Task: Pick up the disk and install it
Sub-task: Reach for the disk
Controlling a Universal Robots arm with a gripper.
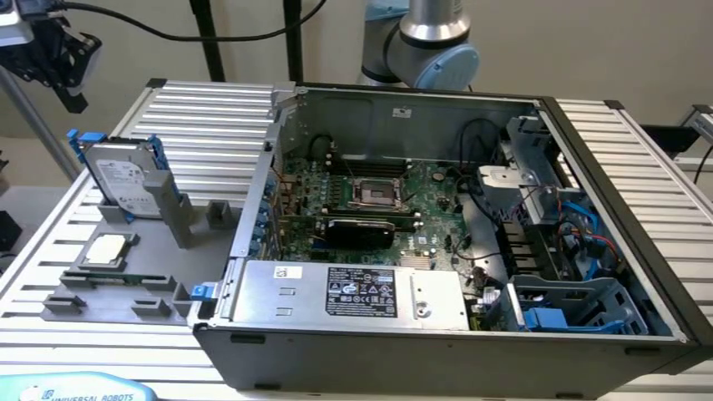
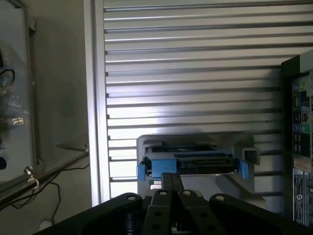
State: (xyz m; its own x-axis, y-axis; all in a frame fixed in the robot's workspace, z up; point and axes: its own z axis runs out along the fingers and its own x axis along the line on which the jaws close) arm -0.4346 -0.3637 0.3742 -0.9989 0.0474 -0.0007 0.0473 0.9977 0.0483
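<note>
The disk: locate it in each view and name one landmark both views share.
Exterior view: the disk stands on edge in the grey holder at the exterior view's left, outside the computer case.
Wrist view: the disk sits straight ahead of the shut hand, edge-on between blue rails.
Shared landmark: the ribbed metal table around the holder.

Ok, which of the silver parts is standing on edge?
The disk with blue rails, upright in the grey stand; the square chip and the black-labelled box lie flat.

Exterior view evenly lit; wrist view dim, glare on slatted table point(image 2: 161, 115).
</note>
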